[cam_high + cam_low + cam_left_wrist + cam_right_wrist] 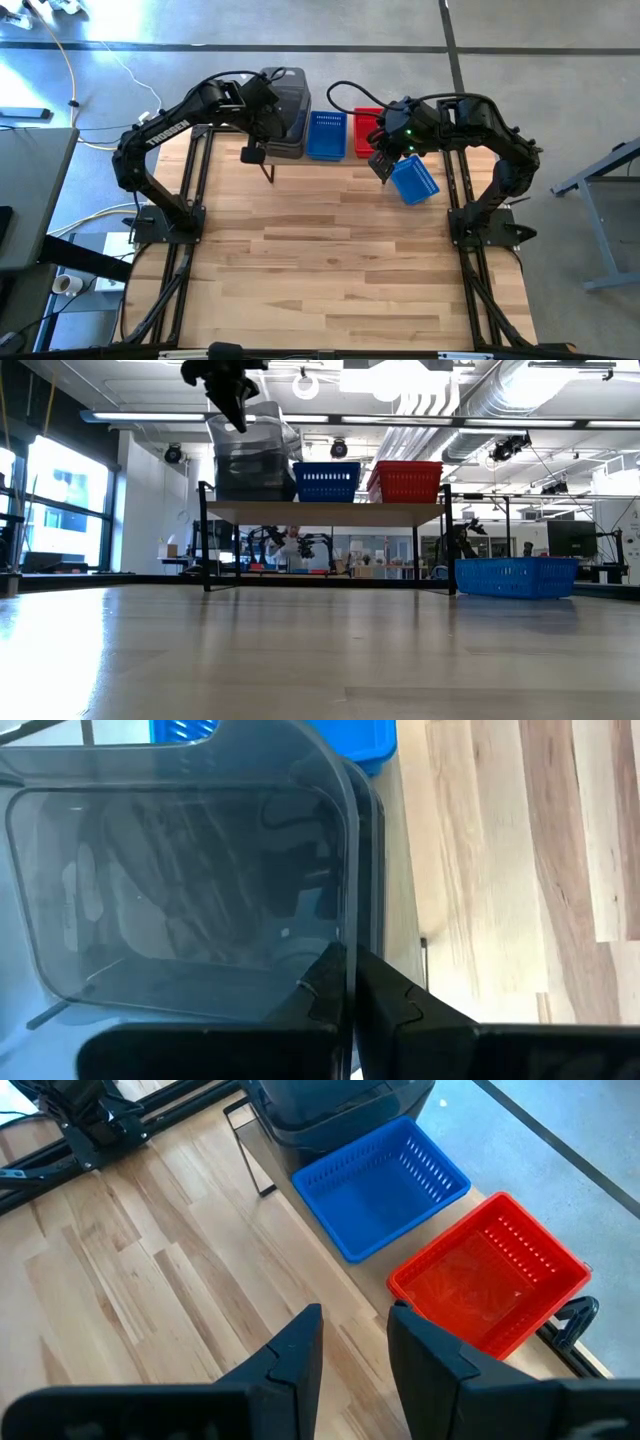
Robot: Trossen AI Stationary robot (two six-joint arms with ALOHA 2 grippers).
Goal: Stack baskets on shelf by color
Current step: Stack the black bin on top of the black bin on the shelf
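Both arms are showing as dark, near-black jointed links on black metal frame bases. The left arm [170, 130] is carrying white "TROSSEN" lettering along its upper link. A black cable is looping over the right arm [490, 135], and a small green light is glowing near its wrist. The left gripper [350, 990] and right gripper [352, 1342] are showing flat, angular black fingers with stepped inner edges.

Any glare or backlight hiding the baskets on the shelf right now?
Low view: bright ceiling lights and windows backlight the grey basket, so its top edge washes out; the blue basket and red basket on the shelf read clearly. High view: evenly lit. Left wrist view: faint reflections inside the grey basket.
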